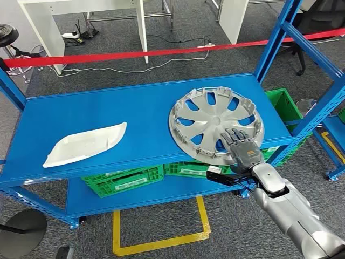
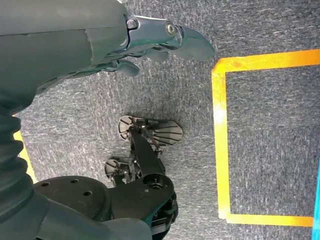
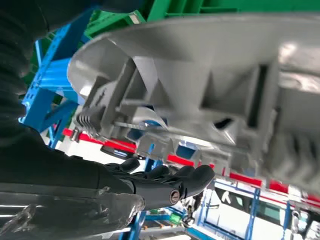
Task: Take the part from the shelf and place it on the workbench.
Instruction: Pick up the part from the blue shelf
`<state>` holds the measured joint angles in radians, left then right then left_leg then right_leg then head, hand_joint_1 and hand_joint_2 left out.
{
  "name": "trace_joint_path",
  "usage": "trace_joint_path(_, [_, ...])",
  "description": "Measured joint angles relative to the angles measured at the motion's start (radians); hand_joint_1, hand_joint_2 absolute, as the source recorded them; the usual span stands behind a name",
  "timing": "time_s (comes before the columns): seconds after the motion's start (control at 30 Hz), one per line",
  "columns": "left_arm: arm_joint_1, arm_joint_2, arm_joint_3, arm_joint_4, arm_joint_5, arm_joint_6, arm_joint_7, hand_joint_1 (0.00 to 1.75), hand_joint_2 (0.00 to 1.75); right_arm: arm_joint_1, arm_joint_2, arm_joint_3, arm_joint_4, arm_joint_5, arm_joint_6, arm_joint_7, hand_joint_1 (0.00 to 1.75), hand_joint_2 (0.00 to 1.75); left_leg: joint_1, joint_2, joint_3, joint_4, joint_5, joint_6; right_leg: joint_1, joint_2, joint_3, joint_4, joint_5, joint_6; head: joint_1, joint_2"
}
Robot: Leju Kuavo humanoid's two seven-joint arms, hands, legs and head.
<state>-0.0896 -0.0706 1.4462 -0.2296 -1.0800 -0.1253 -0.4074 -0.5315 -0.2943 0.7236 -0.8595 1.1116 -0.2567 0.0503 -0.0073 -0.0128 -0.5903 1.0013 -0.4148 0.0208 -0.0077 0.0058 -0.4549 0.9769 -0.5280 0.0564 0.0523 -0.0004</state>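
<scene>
Your right hand (image 1: 242, 151) hovers, fingers apart, over the hubcap's rim at the shelf (image 1: 122, 116) edge—curl under the rim before lifting.

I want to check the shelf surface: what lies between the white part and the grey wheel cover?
Nothing; in the head view, bare blue shelf separates the white part from the wheel cover.
</scene>
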Motion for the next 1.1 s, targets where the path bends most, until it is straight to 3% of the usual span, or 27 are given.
trace_joint_path(0.47, [0.000,0.000,-0.002,0.000,0.000,0.000,0.000,0.00,1.75,-0.008,0.006,0.010,0.054,0.011,-0.004,0.010,0.00,1.75,0.000,0.000,0.000,0.000,0.000,0.000,0.000,0.000,0.000,0.000,0.000,0.000,0.000,0.000])
trace_joint_path(1.03, [0.001,0.000,-0.020,0.000,0.010,0.001,0.010,0.00,1.75,-0.018,0.044,-0.009,0.135,0.097,-0.117,0.075,0.00,1.75,0.000,0.000,0.000,0.000,0.000,0.000,0.000,0.000,0.000,0.000,0.000,0.000,0.000,0.000])
trace_joint_path(1.07, [0.001,0.000,-0.021,0.000,0.010,0.002,0.011,0.00,1.75,-0.018,0.048,-0.012,0.138,0.100,-0.123,0.077,0.03,1.75,0.000,0.000,0.000,0.000,0.000,0.000,0.000,0.000,0.000,0.000,0.000,0.000,0.000,0.000])
trace_joint_path(1.1, [0.001,0.000,-0.023,0.000,0.010,0.002,0.011,0.00,1.75,-0.019,0.051,-0.016,0.142,0.103,-0.129,0.078,0.36,1.75,0.000,0.000,0.000,0.000,0.000,0.000,0.000,0.000,0.000,0.000,0.000,0.000,0.000,0.000])
